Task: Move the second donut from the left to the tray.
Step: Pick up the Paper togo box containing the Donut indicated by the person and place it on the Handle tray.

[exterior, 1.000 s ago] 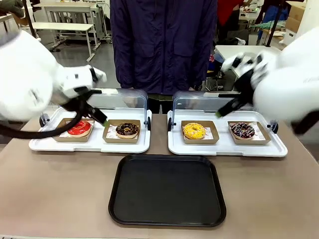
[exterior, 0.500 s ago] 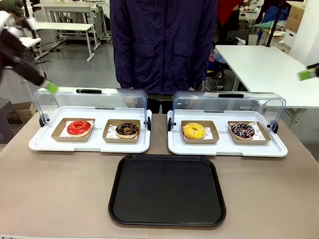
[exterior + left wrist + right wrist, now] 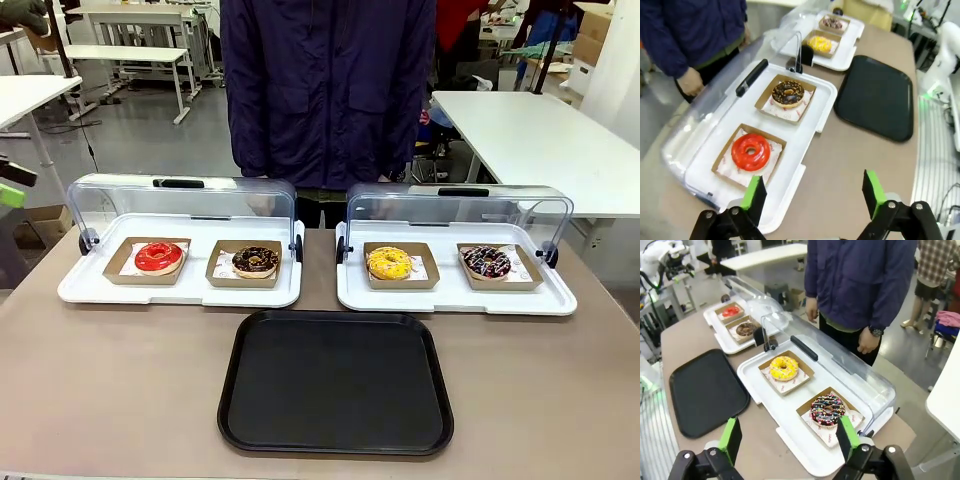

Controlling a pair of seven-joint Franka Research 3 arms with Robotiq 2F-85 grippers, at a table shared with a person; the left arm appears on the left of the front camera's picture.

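The second donut from the left [image 3: 256, 260] is chocolate-glazed with tan crumbs, lying in a brown cardboard holder on the left white tray [image 3: 180, 292]. The left wrist view shows this donut [image 3: 788, 93] beyond the red one, and the right wrist view shows it [image 3: 746, 329] far off. The black tray [image 3: 335, 385] lies bare at the table's near middle, and appears again [image 3: 875, 95] [image 3: 705, 390]. My left gripper [image 3: 813, 200] hovers open, high above the left end of the table. My right gripper [image 3: 789, 440] hangs open above the right end. Neither holds anything.
A red-glazed donut [image 3: 159, 257] shares the left white tray. A yellow donut [image 3: 389, 263] and a sprinkled dark one [image 3: 487, 262] sit on the right white tray [image 3: 455, 297]. Both clear lids stand raised at the back. A person [image 3: 328, 90] stands at the far side.
Both arms have pulled back from above the white trays, the left one out to the left, the right one out to the right. The donuts and trays have not moved.
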